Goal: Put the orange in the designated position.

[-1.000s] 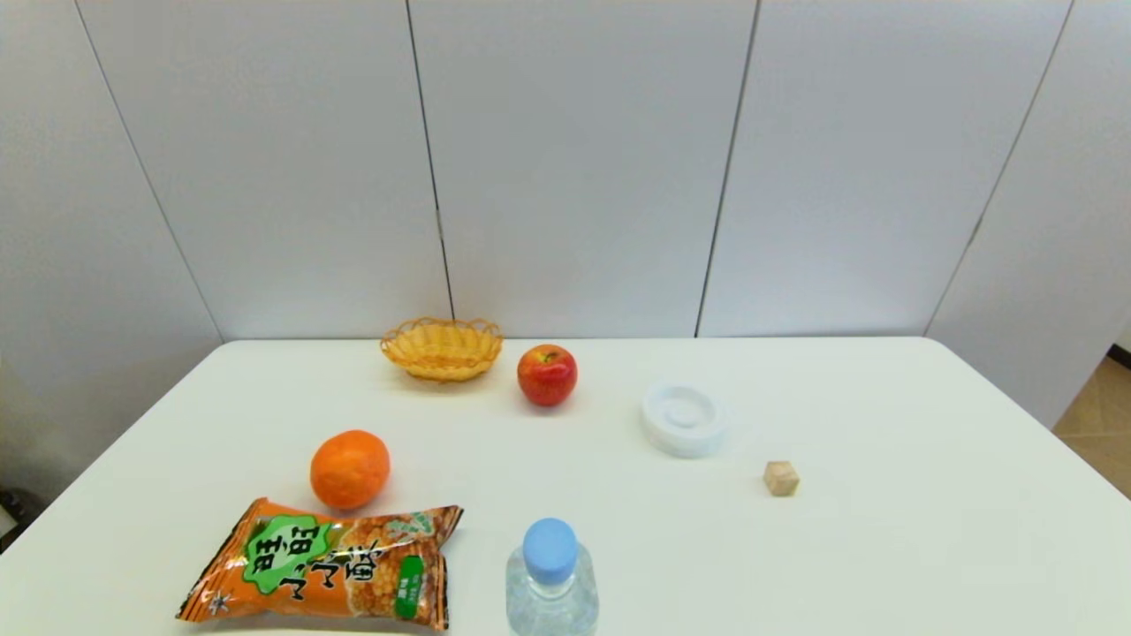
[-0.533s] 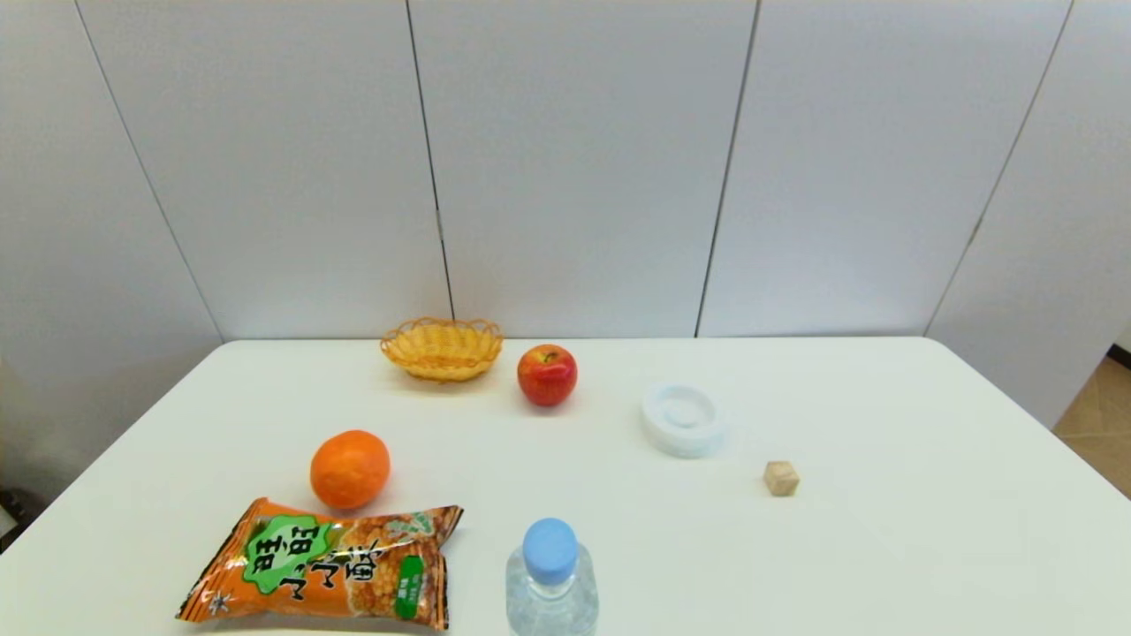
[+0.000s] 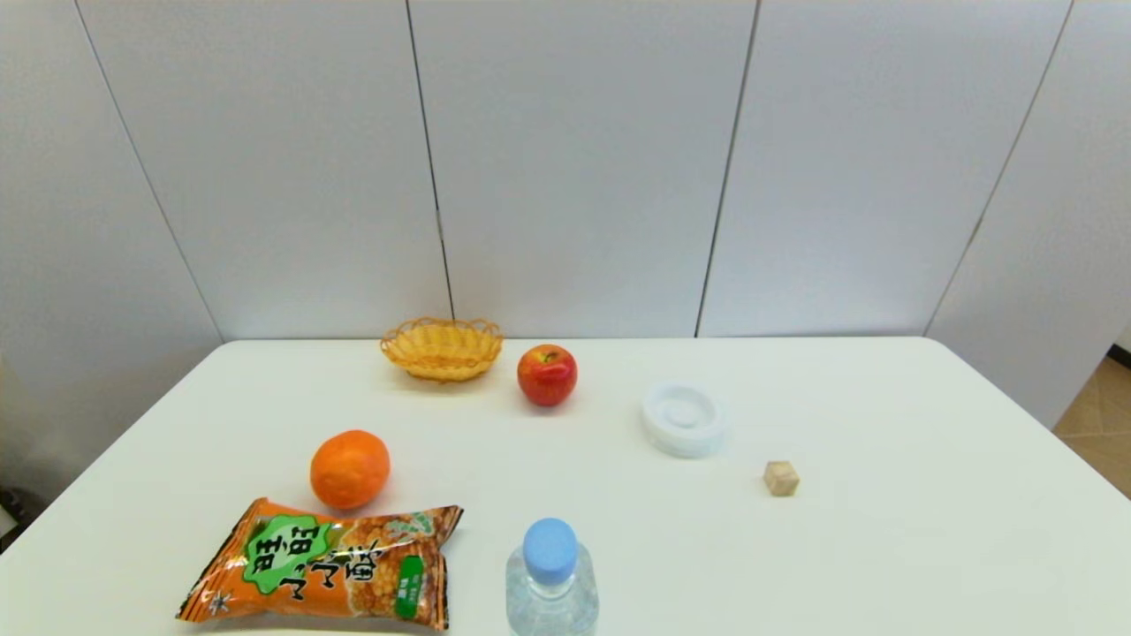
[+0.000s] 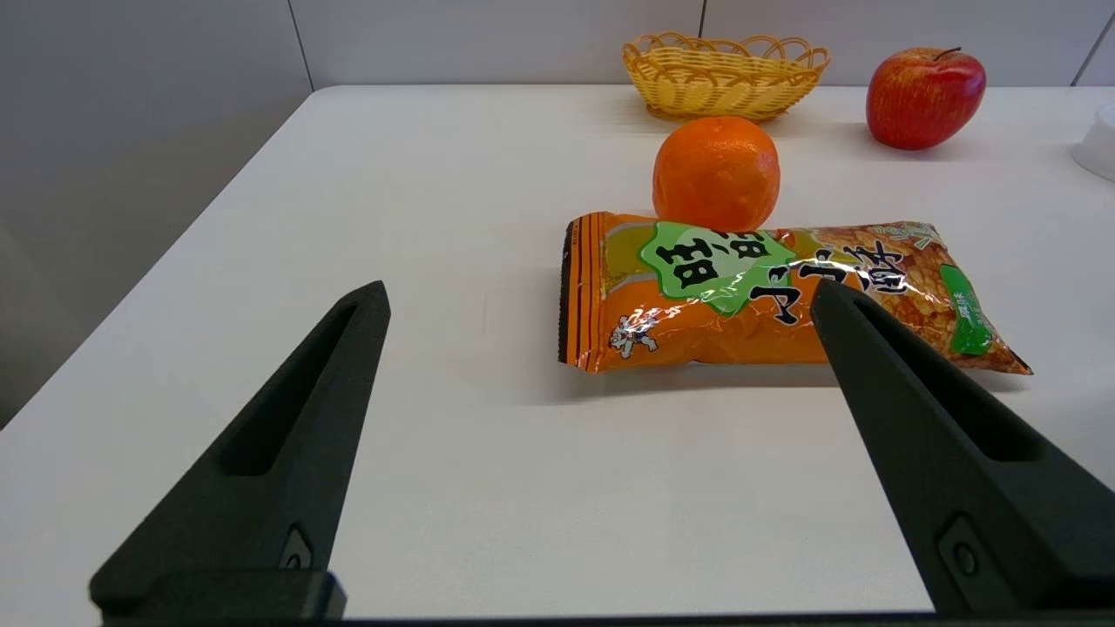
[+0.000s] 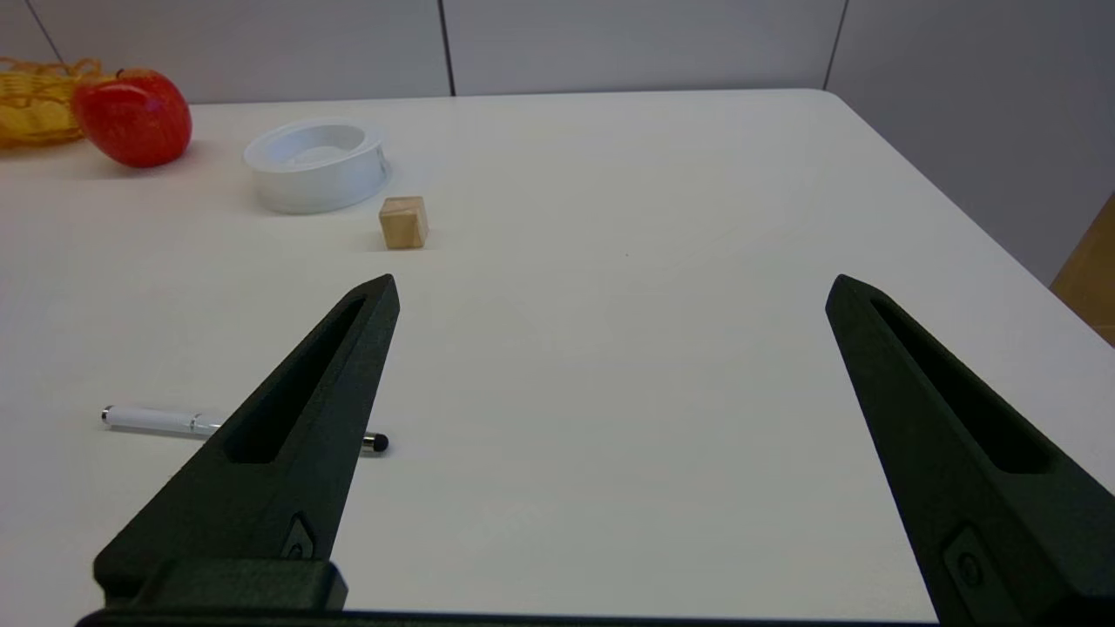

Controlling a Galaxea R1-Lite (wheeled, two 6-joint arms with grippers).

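Note:
The orange [image 3: 350, 469] rests on the white table at the left, touching the far edge of an orange snack bag; the left wrist view shows the orange [image 4: 716, 173] beyond that bag. My left gripper [image 4: 601, 300] is open and empty, low over the table's near-left part, short of the bag. My right gripper [image 5: 612, 292] is open and empty over bare tabletop at the near right. Neither arm shows in the head view. The designated position bears no mark that I can pick out.
The snack bag [image 3: 331, 563] lies near the front left, a water bottle with a blue cap [image 3: 550, 576] beside it. A yellow basket [image 3: 442, 348], red apple [image 3: 547, 374], round white dish [image 3: 682, 420] and small wooden cube [image 3: 781, 478] lie farther back. A white pen [image 5: 165, 421] lies near my right gripper.

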